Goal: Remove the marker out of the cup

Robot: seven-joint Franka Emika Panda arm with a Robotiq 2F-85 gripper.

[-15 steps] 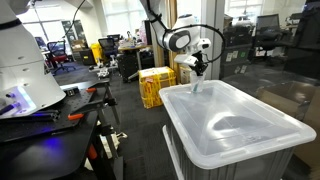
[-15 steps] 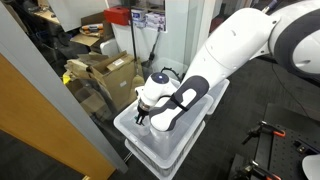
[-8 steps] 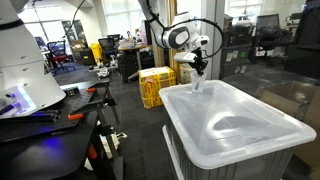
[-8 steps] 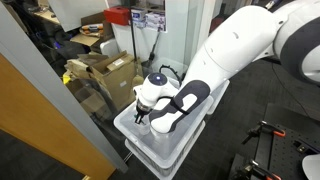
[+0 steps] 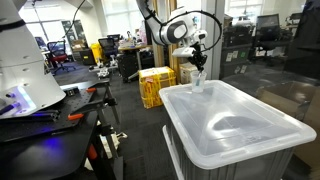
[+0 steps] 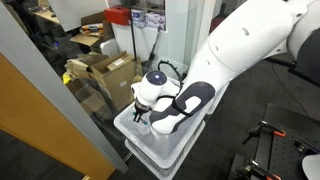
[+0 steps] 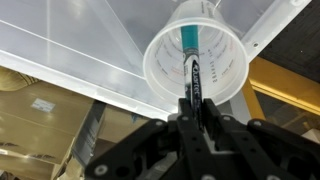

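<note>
In the wrist view the small translucent whitish cup [image 7: 196, 60] stands on the lid of the big bin, seen from above. The dark marker [image 7: 192, 70] with a teal tip reaches from inside the cup up to my gripper [image 7: 193, 112], whose black fingers are shut on its upper end. In an exterior view my gripper [image 5: 199, 67] hangs just above the cup [image 5: 198, 84] at the far corner of the bin lid. In an exterior view [image 6: 139, 112] the gripper is near the lid's corner; the cup and marker can be made out there.
The large translucent white lidded bin [image 5: 232, 122] fills the foreground and also shows under the arm [image 6: 150, 145]. Yellow crates [image 5: 155, 84] stand behind it. A glass partition and cardboard boxes [image 6: 105, 72] are beside it. A dark workbench [image 5: 50, 118] is at the side.
My gripper has risen a little above the cup with the marker in it, and the arm has lifted slightly.
</note>
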